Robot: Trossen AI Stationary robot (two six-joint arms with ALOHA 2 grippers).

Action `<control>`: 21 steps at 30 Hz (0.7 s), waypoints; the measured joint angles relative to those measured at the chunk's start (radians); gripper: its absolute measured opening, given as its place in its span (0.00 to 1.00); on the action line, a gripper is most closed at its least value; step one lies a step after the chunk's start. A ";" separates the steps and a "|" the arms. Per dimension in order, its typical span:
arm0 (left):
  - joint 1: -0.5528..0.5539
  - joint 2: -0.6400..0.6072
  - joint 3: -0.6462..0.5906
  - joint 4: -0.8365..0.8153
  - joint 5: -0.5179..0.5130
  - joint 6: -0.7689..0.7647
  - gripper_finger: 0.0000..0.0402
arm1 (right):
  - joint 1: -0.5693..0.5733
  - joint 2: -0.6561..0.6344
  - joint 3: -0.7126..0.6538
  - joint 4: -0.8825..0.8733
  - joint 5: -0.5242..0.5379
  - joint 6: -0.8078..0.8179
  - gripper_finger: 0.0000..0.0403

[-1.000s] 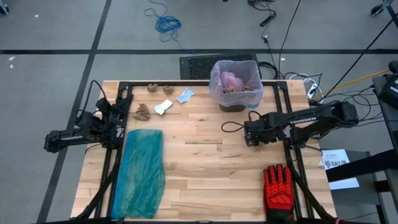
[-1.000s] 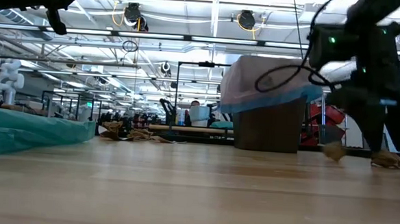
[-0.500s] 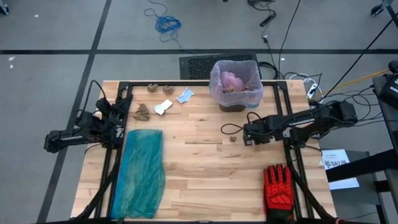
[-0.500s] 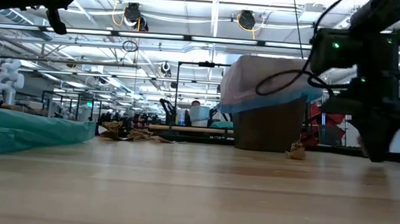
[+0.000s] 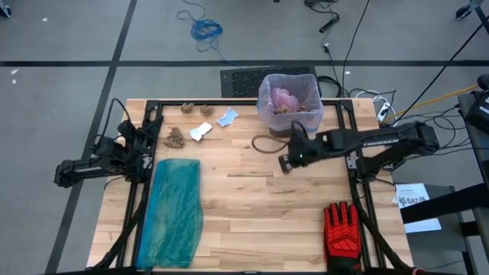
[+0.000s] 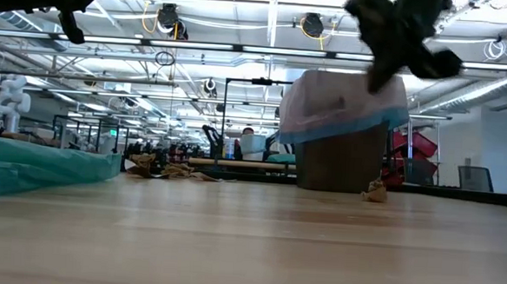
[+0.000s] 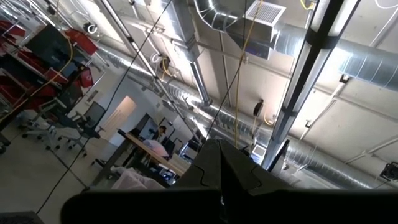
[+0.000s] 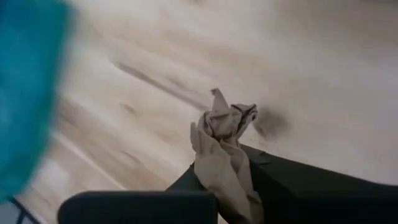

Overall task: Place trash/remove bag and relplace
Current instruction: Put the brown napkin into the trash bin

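Note:
The bin stands at the table's far edge, lined with the pinkish bag with its blue rim. My right gripper hangs above the table just near of the bin, slanting down, shut on a brown paper wad. Another wad lies on the table by the bin. More trash lies far left: brown wads, a white scrap and a pale-blue scrap. My left gripper is shut at the table's left edge and points up at the ceiling. My right gripper pinches the wad's lower part between its two fingers. The fingers slant down from the table's right side. The rest of the crumpled wad sticks out past the fingertips, lifted clear of the table.
A teal plastic bag lies flat along the table's left side. A red-and-black glove lies at the near right corner. Bare wood spans the middle of the table.
My right gripper has shut on a brown wad, risen well off the table and swung toward the table's left and the bin, tipping less steeply downward. The wad has been lifted clear. The other wad stays on the table.

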 joint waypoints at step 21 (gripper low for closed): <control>0.000 0.000 0.000 -0.032 0.000 0.000 0.00 | -0.527 0.021 0.333 0.073 0.015 -0.352 0.18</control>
